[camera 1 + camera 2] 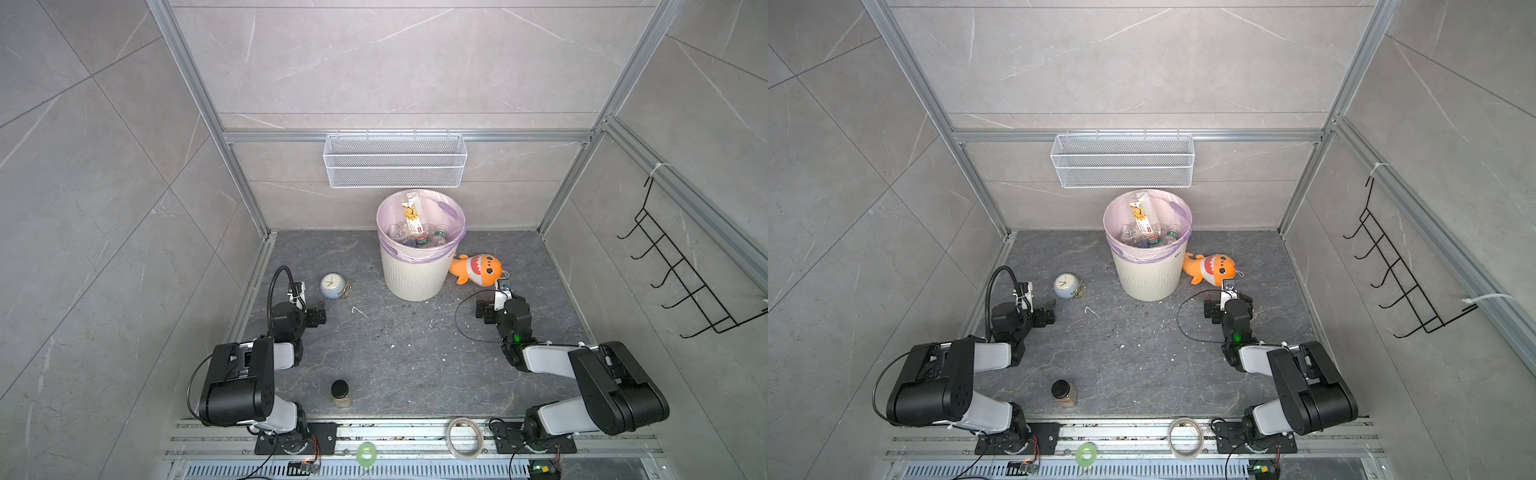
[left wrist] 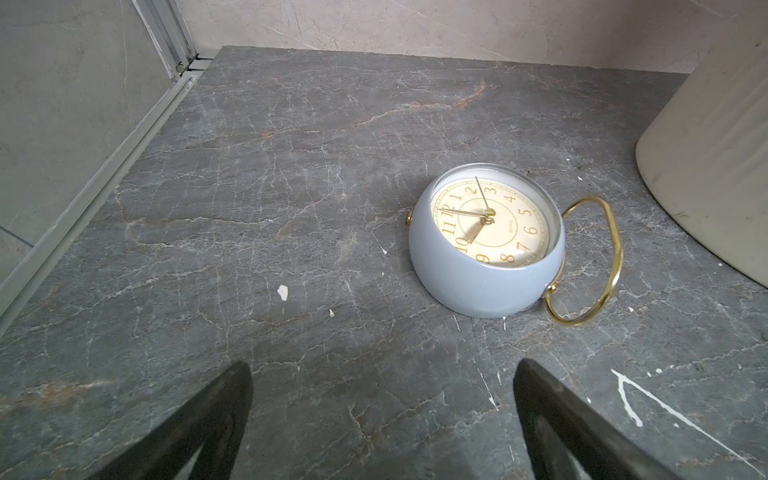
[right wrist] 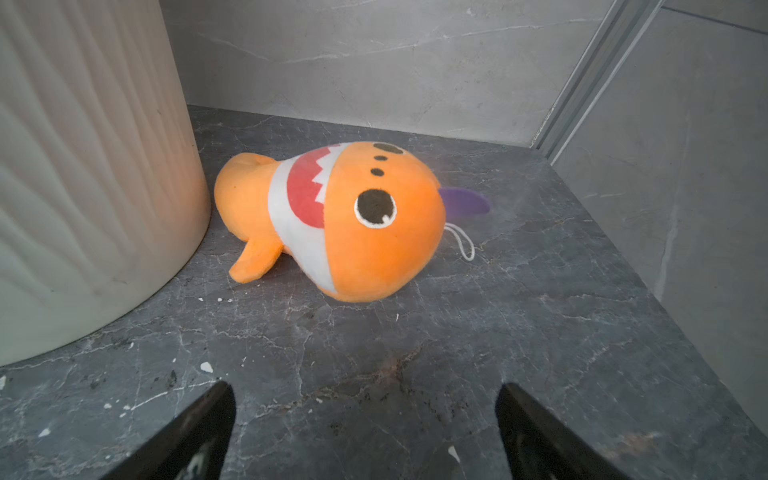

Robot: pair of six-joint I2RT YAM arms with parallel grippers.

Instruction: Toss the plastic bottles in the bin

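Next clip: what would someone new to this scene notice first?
The orange plush fish lying just right of the cream bin stands out most. The bin, at the back centre, holds the plastic bottles in its purple-lined mouth. A pale blue clock lies to its left.
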